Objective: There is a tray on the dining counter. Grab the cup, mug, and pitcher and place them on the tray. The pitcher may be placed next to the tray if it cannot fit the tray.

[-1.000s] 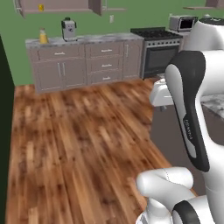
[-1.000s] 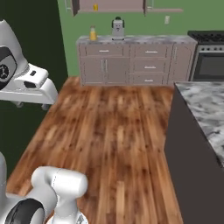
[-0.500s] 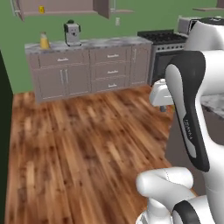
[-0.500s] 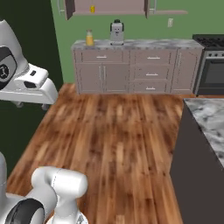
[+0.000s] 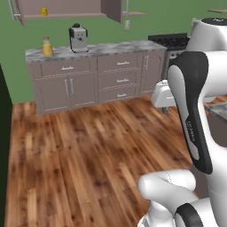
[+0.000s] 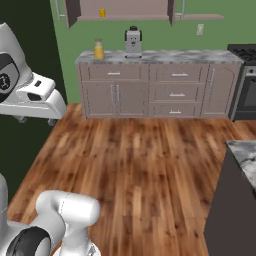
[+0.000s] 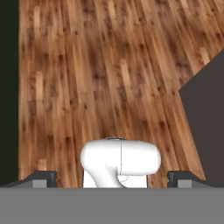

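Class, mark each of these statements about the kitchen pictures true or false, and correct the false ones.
1. The pitcher stands on the far kitchen counter. True.
2. The gripper is closed around the pitcher. False: its fingers stand wide apart over bare wooden floor and hold nothing.
3. A coffee machine stands on the same counter as the pitcher. True.
4. The pitcher sits right of the coffee machine in both base views. False: it sits to its left.
5. A small yellow object rests on the shelf above the counter. True.
6. The floor is covered in white tiles. False: it is brown wood planks.
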Controlling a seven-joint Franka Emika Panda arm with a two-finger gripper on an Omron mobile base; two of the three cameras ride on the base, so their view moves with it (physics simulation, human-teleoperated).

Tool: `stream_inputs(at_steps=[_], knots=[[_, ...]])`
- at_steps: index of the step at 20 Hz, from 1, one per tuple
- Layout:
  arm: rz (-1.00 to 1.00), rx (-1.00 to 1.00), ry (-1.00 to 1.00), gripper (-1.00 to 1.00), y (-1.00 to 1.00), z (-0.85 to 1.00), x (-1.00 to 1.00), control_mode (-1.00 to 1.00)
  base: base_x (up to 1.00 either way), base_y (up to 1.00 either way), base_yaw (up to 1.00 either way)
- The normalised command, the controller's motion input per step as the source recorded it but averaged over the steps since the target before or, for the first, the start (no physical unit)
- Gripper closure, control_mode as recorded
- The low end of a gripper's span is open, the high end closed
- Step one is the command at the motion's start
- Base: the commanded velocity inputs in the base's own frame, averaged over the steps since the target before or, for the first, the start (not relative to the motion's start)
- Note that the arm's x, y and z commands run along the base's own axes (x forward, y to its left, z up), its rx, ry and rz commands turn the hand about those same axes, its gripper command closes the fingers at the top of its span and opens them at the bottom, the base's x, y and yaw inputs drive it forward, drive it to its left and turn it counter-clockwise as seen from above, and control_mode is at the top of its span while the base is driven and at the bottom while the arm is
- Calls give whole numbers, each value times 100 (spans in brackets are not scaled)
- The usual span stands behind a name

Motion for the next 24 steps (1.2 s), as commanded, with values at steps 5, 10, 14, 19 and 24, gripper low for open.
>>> stream_inputs(at_steps=[5,10,14,19,24], knots=[[0,0,0,-100,0,0,0,100,100,1,0],[0,0,0,-100,0,0,0,100,100,7,0],[0,0,0,-100,0,0,0,100,100,2,4],[0,0,0,-100,0,0,0,100,100,5,10],[0,0,0,-100,0,0,0,100,100,1,5]])
